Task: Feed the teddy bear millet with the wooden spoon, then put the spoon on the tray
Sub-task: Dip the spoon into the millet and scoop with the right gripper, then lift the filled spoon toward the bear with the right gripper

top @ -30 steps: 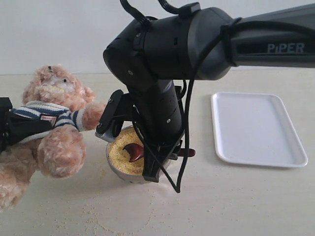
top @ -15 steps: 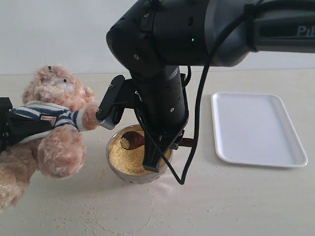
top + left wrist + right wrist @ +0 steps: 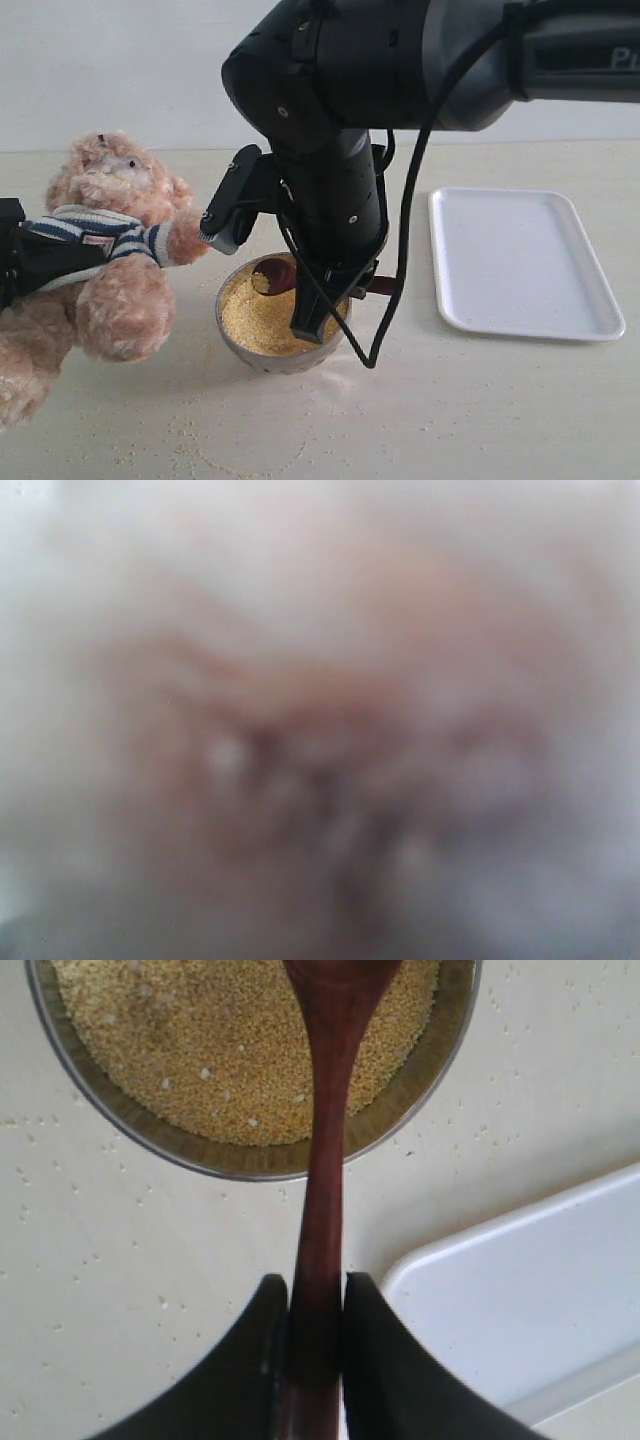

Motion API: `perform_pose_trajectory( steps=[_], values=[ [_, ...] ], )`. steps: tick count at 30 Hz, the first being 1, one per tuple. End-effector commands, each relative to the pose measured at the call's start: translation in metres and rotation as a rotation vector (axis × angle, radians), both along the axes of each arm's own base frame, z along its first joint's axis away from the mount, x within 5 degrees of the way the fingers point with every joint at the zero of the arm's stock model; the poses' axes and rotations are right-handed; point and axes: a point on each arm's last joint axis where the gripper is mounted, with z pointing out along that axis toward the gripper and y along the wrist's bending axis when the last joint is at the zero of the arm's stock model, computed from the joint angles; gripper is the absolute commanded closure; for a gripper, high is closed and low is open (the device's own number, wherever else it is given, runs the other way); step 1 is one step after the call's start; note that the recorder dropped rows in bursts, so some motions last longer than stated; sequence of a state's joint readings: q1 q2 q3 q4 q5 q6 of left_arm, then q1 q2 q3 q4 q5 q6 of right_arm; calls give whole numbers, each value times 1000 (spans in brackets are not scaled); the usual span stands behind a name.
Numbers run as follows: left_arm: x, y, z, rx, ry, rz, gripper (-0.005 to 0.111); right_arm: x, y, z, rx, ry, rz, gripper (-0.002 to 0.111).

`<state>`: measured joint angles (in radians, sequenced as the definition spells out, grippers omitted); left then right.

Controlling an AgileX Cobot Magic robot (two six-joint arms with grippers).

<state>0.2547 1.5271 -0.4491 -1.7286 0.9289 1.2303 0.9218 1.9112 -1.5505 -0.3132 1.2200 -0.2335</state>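
- Wood first: the wooden spoon [image 3: 325,1160] has its thin handle pinched between the two black fingers [image 3: 262,1345] of the right gripper [image 3: 315,1295]. Its scoop end is held above the millet [image 3: 200,1040] inside the metal bowl [image 3: 250,1165].
- The teddy bear [image 3: 110,250] is just beside the metal bowl, with one paw near the rim. The tray [image 3: 520,260] is well apart from the bowl, on the side opposite the bear.
- The left gripper [image 3: 12,255] looks clamped on the bear's torso. Its wrist view is nothing but fur blur.
- Risk: a narrow pinch on a slim handle, so a loaded scoop could twist or pivot and dump grain. The scattered grains [image 3: 200,440] round the bowl suggest it spills easily.
- Risk: the handle crosses low over the bowl rim, and catching it on the lift could shove or tip the bowl.
- Risk: the right wrist is bulky and close to the bear's paw, so a bump would knock the mouth off aim.
- Risk: soft plush may sag in the clamp.
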Motion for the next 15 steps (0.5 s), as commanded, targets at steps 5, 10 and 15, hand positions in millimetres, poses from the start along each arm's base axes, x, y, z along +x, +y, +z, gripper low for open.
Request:
perform_pose_trajectory(
  steps=[5,10,15],
  values=[
    [2,-1,5,-30,-22,-1,102,4,-7,6,3,-20,-17,109],
    [2,-1,5,-15,-37,-11,102,4,-8,9,8,-23,-12,109],
    [2,-1,5,-15,-37,-11,102,3,-9,14,27,-31,-39,109]
  ],
)
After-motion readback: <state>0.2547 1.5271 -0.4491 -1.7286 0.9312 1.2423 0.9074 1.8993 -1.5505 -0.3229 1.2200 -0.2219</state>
